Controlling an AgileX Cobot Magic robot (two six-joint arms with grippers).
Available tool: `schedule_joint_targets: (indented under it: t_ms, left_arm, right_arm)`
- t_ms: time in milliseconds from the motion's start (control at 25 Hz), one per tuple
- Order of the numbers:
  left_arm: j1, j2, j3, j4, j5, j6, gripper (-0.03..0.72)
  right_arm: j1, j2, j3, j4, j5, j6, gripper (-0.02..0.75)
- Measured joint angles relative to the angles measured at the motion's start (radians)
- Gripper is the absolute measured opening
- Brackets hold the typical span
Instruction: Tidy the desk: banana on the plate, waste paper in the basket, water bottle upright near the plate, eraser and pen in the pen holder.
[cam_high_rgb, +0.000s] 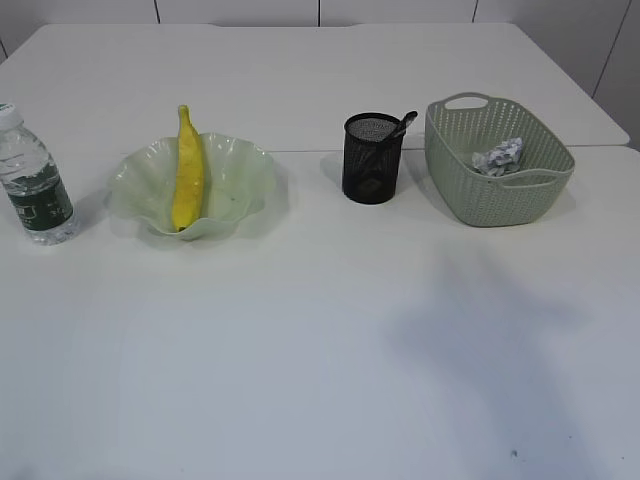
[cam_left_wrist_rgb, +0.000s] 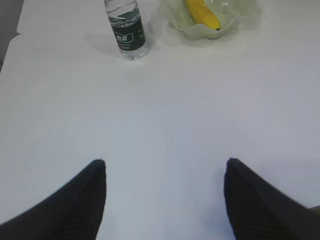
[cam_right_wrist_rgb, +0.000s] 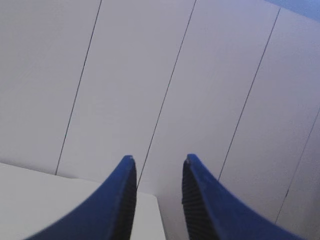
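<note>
Both grippers hold nothing: left (cam_left_wrist_rgb: 165, 200) jaws spread wide, right (cam_right_wrist_rgb: 159, 200) jaws partly apart. One banana (cam_high_rgb: 187, 170), one bottle (cam_high_rgb: 33, 180), one paper ball (cam_high_rgb: 498, 156).

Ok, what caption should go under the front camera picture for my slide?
Tidy desk: banana on plate, bottle upright, paper in basket.

The desk (cam_high_rgb: 320, 360) lies open in front; bottle (cam_high_rgb: 34, 180), plate (cam_high_rgb: 240, 180), holder (cam_high_rgb: 372, 158), basket (cam_high_rgb: 497, 160) line the rear.

Banana (cam_high_rgb: 187, 170) lies in plate (cam_high_rgb: 235, 175), bottle (cam_high_rgb: 33, 180) upright left of it, pen (cam_high_rgb: 398, 127) in holder (cam_high_rgb: 372, 158), paper ball (cam_high_rgb: 498, 155) in basket (cam_high_rgb: 497, 160).
</note>
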Motion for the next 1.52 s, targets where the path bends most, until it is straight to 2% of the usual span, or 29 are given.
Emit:
schedule_joint_targets:
  t_ms: [320, 880, 1120, 1520]
  left_arm:
    - [0.000, 0.000, 0.000, 0.000, -0.002, 0.000, 0.520]
    - [0.000, 0.000, 0.000, 0.000, -0.004, 0.000, 0.519]
    - [0.000, 0.000, 0.000, 0.000, -0.004, 0.002, 0.519]
    - [0.000, 0.000, 0.000, 0.000, -0.004, 0.002, 0.519]
  right_arm:
    - [0.000, -0.054, 0.000, 0.352, 0.039, -0.269, 0.239]
    - [0.000, -0.153, 0.079, 0.782, 0.141, -0.552, 0.239]
    - [0.000, -0.200, 0.107, 0.884, 0.205, -0.615, 0.239]
    - [0.000, -0.340, 0.196, 0.893, 0.271, -0.633, 0.239]
